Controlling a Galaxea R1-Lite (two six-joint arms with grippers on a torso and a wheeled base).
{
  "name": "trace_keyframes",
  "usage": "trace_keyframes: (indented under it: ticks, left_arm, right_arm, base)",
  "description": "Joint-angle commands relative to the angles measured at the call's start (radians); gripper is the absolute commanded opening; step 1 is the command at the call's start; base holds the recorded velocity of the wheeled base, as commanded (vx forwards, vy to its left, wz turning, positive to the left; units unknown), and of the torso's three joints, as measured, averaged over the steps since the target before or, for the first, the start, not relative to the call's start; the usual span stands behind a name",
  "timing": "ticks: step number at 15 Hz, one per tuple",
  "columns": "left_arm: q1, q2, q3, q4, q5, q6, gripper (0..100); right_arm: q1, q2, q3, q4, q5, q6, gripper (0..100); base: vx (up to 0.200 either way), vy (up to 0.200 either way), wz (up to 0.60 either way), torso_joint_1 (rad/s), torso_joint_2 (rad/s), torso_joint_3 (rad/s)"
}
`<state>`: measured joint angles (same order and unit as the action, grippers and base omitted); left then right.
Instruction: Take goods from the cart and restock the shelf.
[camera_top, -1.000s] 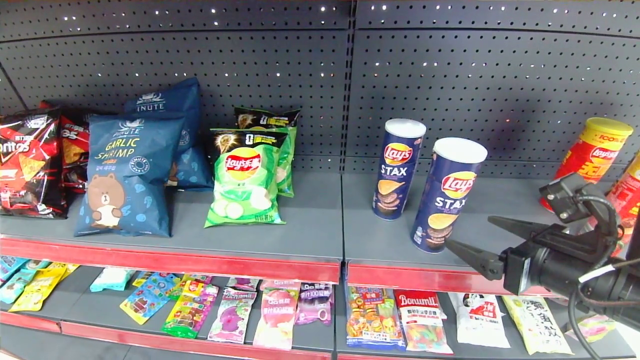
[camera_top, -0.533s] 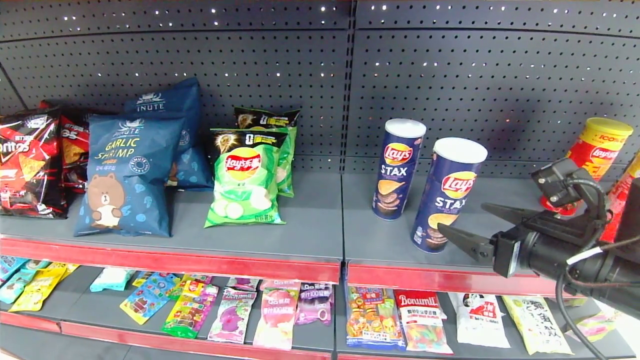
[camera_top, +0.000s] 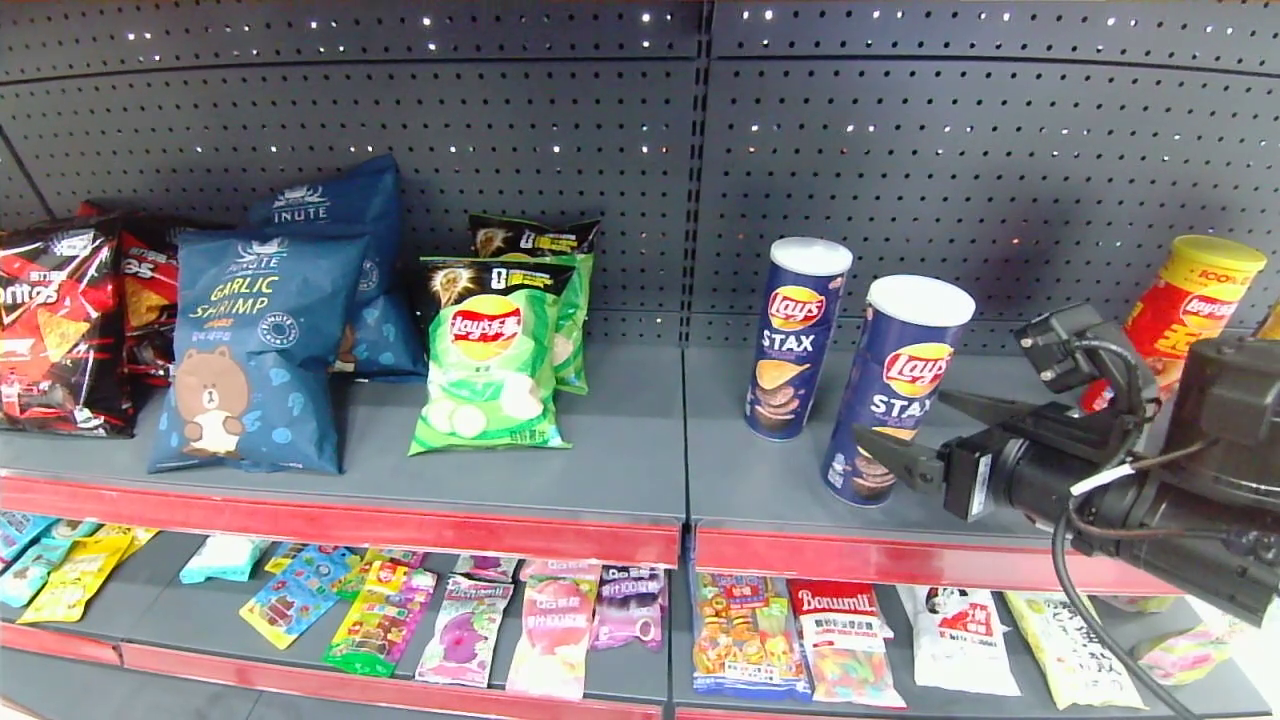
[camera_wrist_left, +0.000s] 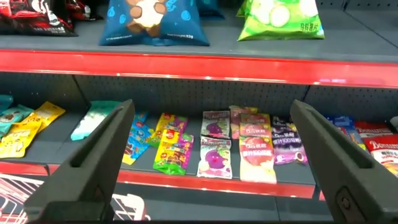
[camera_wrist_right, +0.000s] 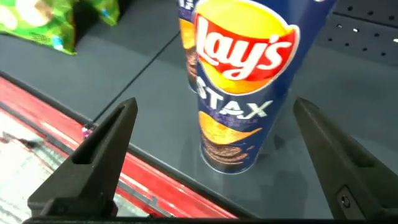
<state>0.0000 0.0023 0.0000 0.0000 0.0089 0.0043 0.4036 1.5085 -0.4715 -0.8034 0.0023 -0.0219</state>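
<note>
Two blue chip cans stand on the upper shelf (camera_top: 620, 470): a front can (camera_top: 900, 385) and a rear can (camera_top: 795, 335). My right gripper (camera_top: 912, 425) is open and empty, level with the front can's lower half, coming from the right. In the right wrist view the front can (camera_wrist_right: 239, 93) stands upright in line with the gap of the right gripper (camera_wrist_right: 214, 107), just ahead of the fingertips and apart from them. My left gripper (camera_wrist_left: 211, 107) is open and empty, facing the lower shelf's candy packs (camera_wrist_left: 217, 143).
Green chip bags (camera_top: 490, 355), blue shrimp-chip bags (camera_top: 260, 350) and dark red bags (camera_top: 60, 320) stand on the upper shelf's left half. Red-yellow cans (camera_top: 1190, 300) stand behind my right arm. Bare shelf lies between the green bags and the blue cans.
My right gripper has moved left and slightly up toward the front blue can, still open. The cans and bags have not moved.
</note>
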Motion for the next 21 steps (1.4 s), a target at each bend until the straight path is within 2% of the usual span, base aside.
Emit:
trace_keyframes:
  ticks: [1,9,21]
  left_arm:
    - [0.000,-0.002,0.000,0.000,0.000,0.000,100]
    - [0.000,-0.002,0.000,0.000,0.000,0.000,100]
    - [0.000,-0.002,0.000,0.000,0.000,0.000,100]
  right_arm:
    - [0.001,0.016,-0.007,-0.002,-0.005,0.000,100]
    - [-0.020,0.099,-0.061,-0.077,-0.088,0.010,100]
    - [-0.025,0.157,-0.098,-0.109,-0.099,0.013,100]
  base:
    - [0.000,0.000,0.00,0.000,0.00,0.000]
    - [0.000,0.000,0.00,0.000,0.00,0.000]
    - [0.000,0.000,0.00,0.000,0.00,0.000]
